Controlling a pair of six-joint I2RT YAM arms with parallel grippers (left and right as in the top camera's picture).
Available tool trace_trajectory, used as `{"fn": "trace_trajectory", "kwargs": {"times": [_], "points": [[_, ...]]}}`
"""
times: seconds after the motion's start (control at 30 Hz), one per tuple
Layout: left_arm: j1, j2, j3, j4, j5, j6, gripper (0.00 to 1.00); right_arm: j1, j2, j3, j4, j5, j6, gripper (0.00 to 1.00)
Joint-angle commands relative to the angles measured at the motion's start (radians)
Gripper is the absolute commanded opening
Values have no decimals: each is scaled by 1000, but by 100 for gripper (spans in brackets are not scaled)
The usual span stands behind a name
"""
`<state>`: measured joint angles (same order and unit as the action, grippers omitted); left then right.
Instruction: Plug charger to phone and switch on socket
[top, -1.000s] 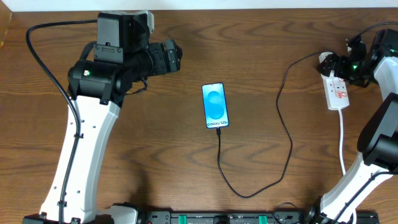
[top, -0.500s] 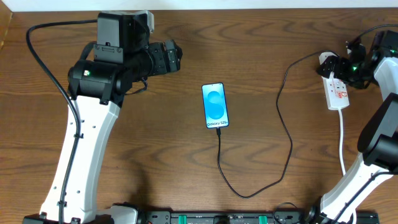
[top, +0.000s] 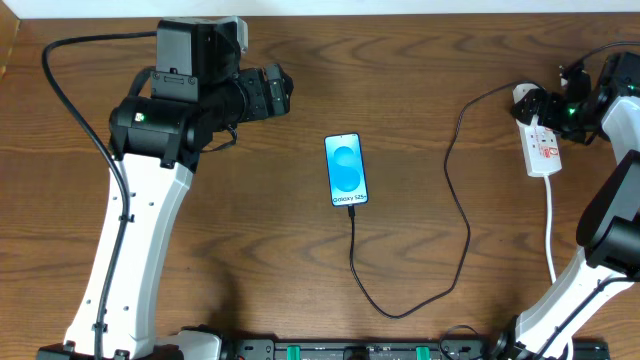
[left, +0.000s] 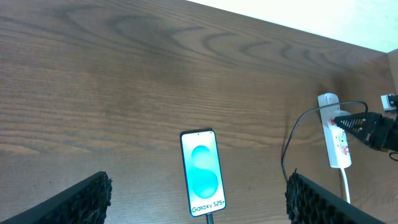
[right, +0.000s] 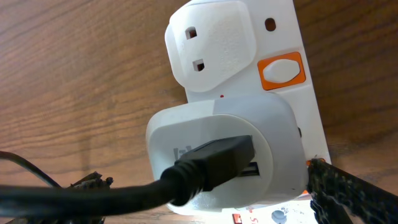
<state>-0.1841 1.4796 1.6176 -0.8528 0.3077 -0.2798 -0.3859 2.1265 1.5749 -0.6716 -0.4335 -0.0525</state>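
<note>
Found the phone (top: 346, 169) in the middle of the bench (top: 250, 260), charger (top: 352, 240) apparently seated in its lower end. Saw the right gripper (right: 205, 182) spread wide and empty to either side of the adapter (right: 217, 134) on the socket (top: 541, 150). Called for a square press on the adapter's own switch, not the orange switch (right: 283, 70) beside the empty outlet (right: 211, 43).
</note>
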Motion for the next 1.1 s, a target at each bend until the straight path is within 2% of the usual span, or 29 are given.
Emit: {"fn": "trace_trajectory", "kwargs": {"times": [0.0,0.83,1.07], "points": [[4,-10,0,0,-14,17,89,19,3,-20,-12,-97,37,99],[4,-10,0,0,-14,17,89,28,3,-21,-30,-126,61,96],[4,-10,0,0,-14,17,89,22,-7,-19,-45,-63,121,95]]}}
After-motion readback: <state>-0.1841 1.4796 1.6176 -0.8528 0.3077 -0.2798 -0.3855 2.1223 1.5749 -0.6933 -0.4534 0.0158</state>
